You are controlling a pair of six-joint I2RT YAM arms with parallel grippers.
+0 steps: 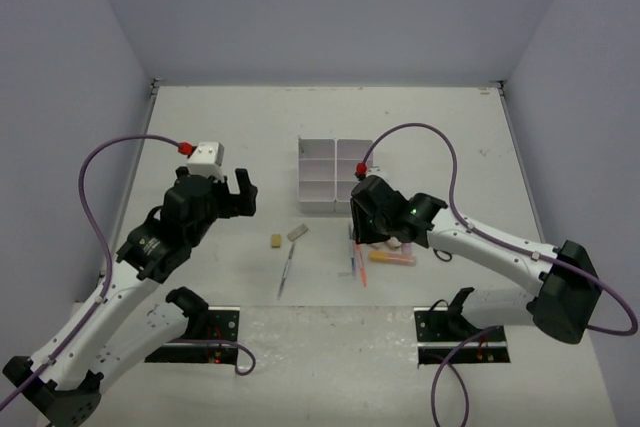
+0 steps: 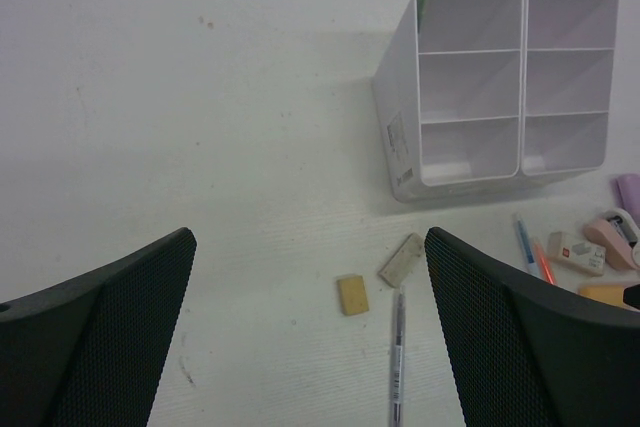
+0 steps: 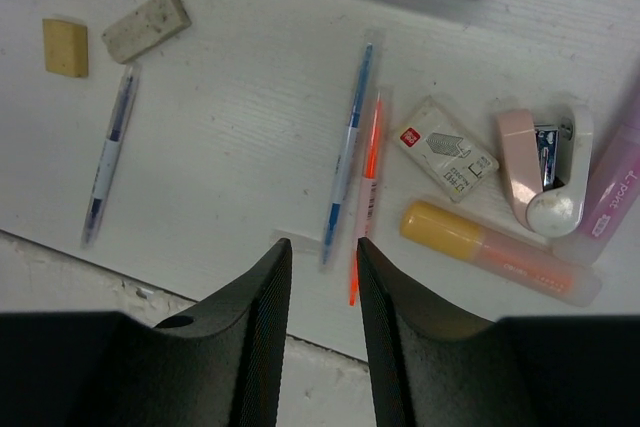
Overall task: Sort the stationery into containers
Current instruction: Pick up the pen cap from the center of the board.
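The white six-compartment organizer (image 1: 332,173) stands mid-table and also shows in the left wrist view (image 2: 500,87). Near it lie a tan eraser (image 1: 274,240), a grey-white eraser (image 1: 297,232) and a grey pen (image 1: 285,273). My left gripper (image 1: 240,193) is open and empty, hovering left of them (image 2: 310,327). My right gripper (image 1: 360,234) hangs over a blue pen (image 3: 348,152) and an orange pen (image 3: 369,179); its jaws (image 3: 322,257) stand narrowly apart and hold nothing. An orange marker (image 3: 500,252) and a pink marker (image 3: 612,182) lie to the right. No scissors are in view.
A small white staple box (image 3: 445,155) and a pink stapler-like item (image 3: 540,172) lie among the pens. A white block with a red cap (image 1: 205,153) is mounted on the left arm's wrist. Grey walls close the table on three sides.
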